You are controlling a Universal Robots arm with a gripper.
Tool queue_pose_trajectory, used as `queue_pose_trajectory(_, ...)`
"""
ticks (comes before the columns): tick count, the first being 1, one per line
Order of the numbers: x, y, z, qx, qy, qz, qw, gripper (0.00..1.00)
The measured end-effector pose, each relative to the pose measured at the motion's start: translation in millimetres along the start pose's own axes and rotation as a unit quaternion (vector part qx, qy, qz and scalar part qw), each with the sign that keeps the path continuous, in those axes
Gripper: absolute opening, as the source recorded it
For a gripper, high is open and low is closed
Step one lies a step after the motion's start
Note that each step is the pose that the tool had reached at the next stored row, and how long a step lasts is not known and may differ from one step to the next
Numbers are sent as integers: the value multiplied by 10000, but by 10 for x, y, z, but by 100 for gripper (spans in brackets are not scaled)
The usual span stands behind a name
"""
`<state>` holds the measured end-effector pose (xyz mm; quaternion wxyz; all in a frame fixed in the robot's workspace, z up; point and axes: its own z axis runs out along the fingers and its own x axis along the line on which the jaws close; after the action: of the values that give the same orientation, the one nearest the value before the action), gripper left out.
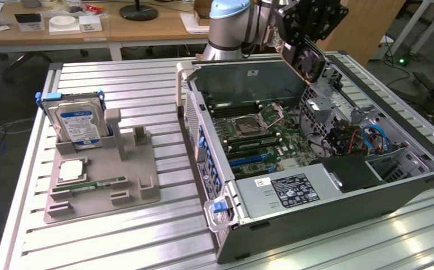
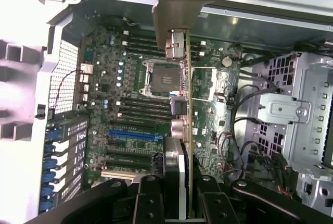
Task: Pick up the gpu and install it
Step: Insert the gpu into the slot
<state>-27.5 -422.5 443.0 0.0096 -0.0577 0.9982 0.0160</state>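
Fingers point(image 2: 148, 200) clenched on the gpu point(image 2: 176, 166), which hangs edge-on above the open computer case point(image 1: 397, 185) and its motherboard point(image 2: 119, 109). Hard drive point(image 1: 77, 124) stands in a grey holder point(image 1: 104, 188) on the surface point(image 1: 126, 84).

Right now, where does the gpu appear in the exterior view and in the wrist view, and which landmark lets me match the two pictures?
Exterior view: the gpu hangs tilted in the gripper, above the open computer case.
Wrist view: the gpu is seen edge-on, reaching from the gripper out over the motherboard, grey bracket farthest.
Shared landmark: the CPU socket.
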Motion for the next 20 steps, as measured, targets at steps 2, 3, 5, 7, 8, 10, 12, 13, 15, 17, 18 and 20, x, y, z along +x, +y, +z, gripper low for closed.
queue_pose_trajectory(2, 2, 0, 0, -2, 3, -96, 10000, 28)
queue_pose_trajectory(3, 3, 0, 0, -3, 5, -149, 9999, 28)
queue_pose_trajectory(5, 4, 0, 0, -5, 7, -238, 9997, 28)
queue_pose_trajectory(7, 4, 0, 0, -7, 10, -313, 9995, 28)
queue_pose_trajectory(8, 3, -1, 0, -8, 11, -349, 9994, 28)
queue_pose_trajectory(10, 3, -1, 0, -10, 13, -433, 9991, 28)
queue_pose_trajectory(12, 4, -3, 1, -12, 16, -527, 9986, 28)
queue_pose_trajectory(13, 4, -4, 1, -13, 17, -573, 9984, 28)
queue_pose_trajectory(15, 4, -5, 1, -14, 21, -668, 9978, 28)
queue_pose_trajectory(17, 4, -7, 2, -16, 23, -758, 9971, 28)
queue_pose_trajectory(18, 5, -9, 2, -17, 25, -802, 9968, 28)
queue_pose_trajectory(20, 7, -11, 3, -19, 27, -891, 9960, 28)
